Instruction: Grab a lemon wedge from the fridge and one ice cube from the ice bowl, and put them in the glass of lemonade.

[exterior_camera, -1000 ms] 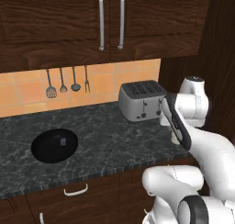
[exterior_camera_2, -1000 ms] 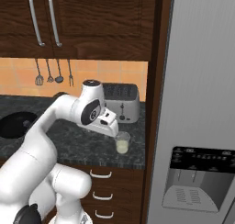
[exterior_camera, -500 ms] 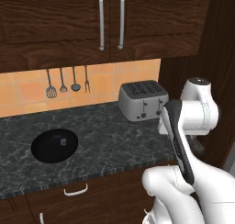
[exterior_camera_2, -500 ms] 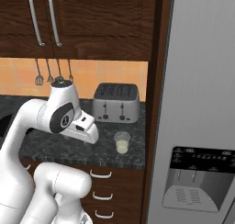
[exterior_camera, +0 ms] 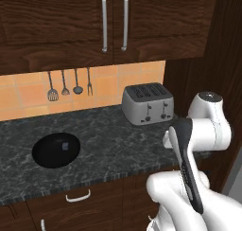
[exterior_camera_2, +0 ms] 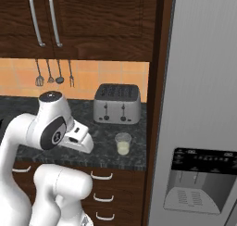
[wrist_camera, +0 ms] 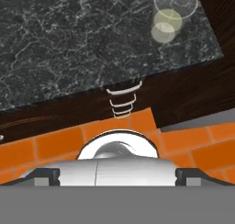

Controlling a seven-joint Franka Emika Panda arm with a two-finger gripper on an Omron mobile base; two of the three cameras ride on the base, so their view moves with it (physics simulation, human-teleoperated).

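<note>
The glass of lemonade (exterior_camera_2: 122,143) stands near the counter's front right corner, in front of the toaster; it is also at the upper right of the hand view, glass (wrist_camera: 170,16). My gripper (exterior_camera_2: 86,145) hangs left of the glass, over the counter's front edge and apart from it. In the hand view its fingertips (wrist_camera: 46,173) sit wide apart, so the gripper (wrist_camera: 117,175) is open and holds nothing. The black ice bowl (exterior_camera: 56,149) lies at the counter's left; no ice cube can be made out in it. The grey fridge (exterior_camera_2: 203,81) has its doors shut, hiding the lemon wedge.
A silver toaster (exterior_camera: 147,103) stands at the back of the dark stone counter (exterior_camera: 108,145). Utensils (exterior_camera: 68,84) hang on the orange backsplash. Dark wood cabinets (exterior_camera: 113,22) hang above, and drawers (wrist_camera: 123,99) sit below. A dark wood panel (exterior_camera_2: 157,104) separates counter and fridge.
The arm has swung back and down: in the right base view the hand moved left and lower, away from the glass toward the counter's front edge. Nothing else moved.
</note>
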